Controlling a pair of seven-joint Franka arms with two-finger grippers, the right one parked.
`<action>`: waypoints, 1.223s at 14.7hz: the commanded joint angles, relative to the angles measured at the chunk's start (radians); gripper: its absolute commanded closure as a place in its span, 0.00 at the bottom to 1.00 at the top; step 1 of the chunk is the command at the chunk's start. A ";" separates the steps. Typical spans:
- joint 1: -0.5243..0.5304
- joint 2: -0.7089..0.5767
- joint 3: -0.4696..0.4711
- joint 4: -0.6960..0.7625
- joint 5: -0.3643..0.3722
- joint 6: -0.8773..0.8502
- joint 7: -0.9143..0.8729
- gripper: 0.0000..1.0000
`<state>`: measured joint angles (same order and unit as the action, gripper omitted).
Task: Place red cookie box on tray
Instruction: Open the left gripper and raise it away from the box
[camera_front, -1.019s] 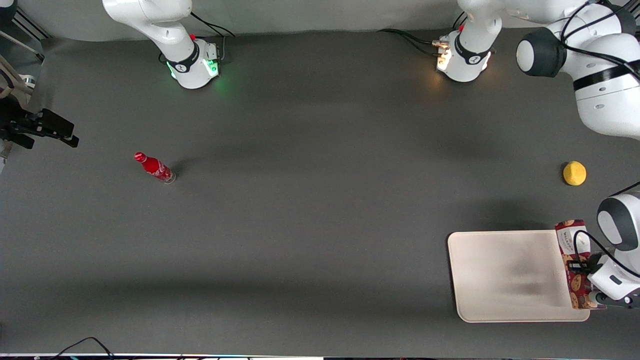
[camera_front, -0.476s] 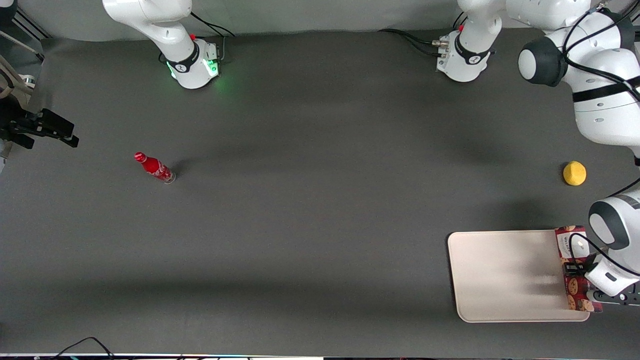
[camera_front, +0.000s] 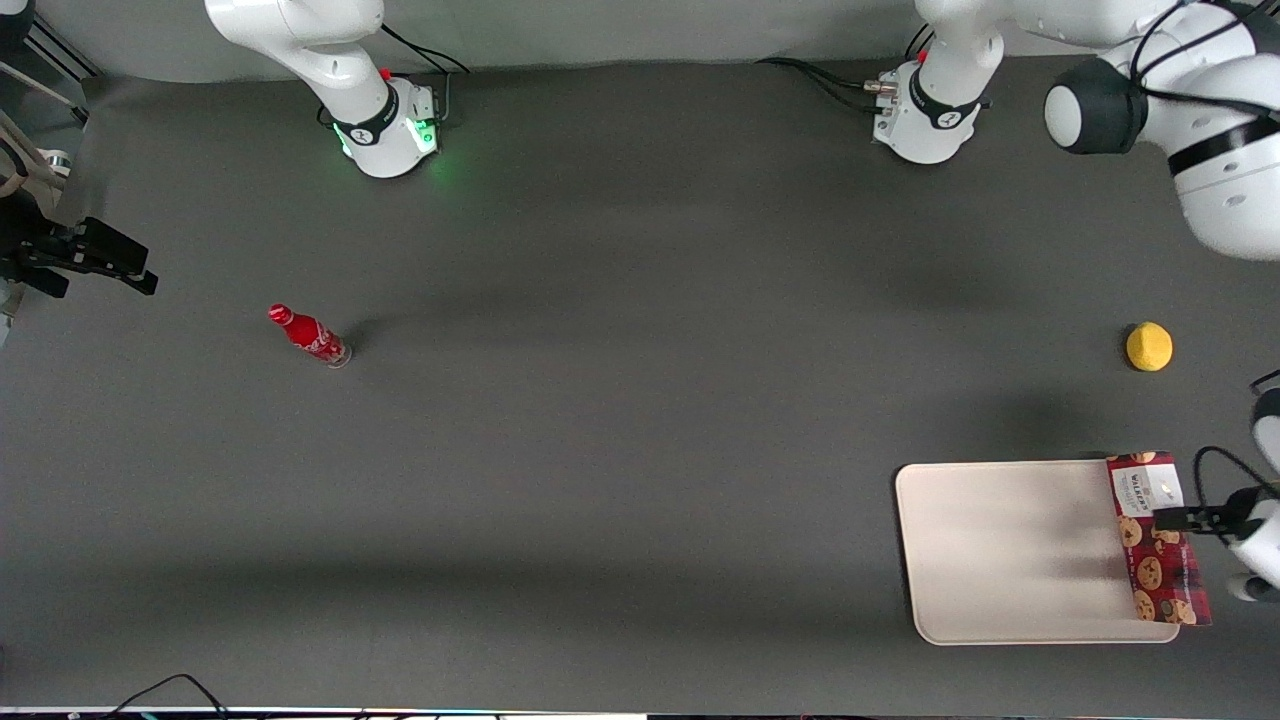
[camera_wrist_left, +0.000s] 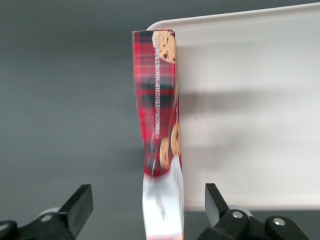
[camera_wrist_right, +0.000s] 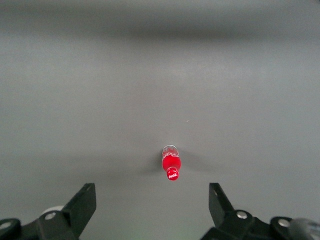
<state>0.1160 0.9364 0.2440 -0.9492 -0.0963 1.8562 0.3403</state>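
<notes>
The red cookie box (camera_front: 1155, 535) lies along the edge of the cream tray (camera_front: 1010, 550) at the working arm's end, on the rim, with its outer side past the rim. Its white label end points away from the front camera. My left gripper (camera_front: 1183, 519) is just beside the box at its label end, toward the working arm's end of the table. In the left wrist view the gripper (camera_wrist_left: 147, 196) is open, its fingers wide apart on either side of the box (camera_wrist_left: 159, 110) without touching it, and the tray (camera_wrist_left: 250, 100) lies beside the box.
A yellow round object (camera_front: 1149, 346) sits on the table farther from the front camera than the tray. A small red bottle (camera_front: 310, 335) stands toward the parked arm's end; it also shows in the right wrist view (camera_wrist_right: 170, 165).
The gripper has let go of the box and drawn away toward the working arm's end of the table. The box stays on the tray's edge, now mostly uncovered.
</notes>
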 joint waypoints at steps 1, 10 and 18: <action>-0.041 -0.154 0.049 -0.008 -0.003 -0.168 0.011 0.00; -0.114 -0.612 -0.043 -0.168 0.024 -0.646 -0.165 0.00; -0.110 -1.183 -0.239 -1.035 0.067 -0.220 -0.268 0.00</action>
<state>0.0108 0.0020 0.0247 -1.5883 -0.0465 1.4353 0.0954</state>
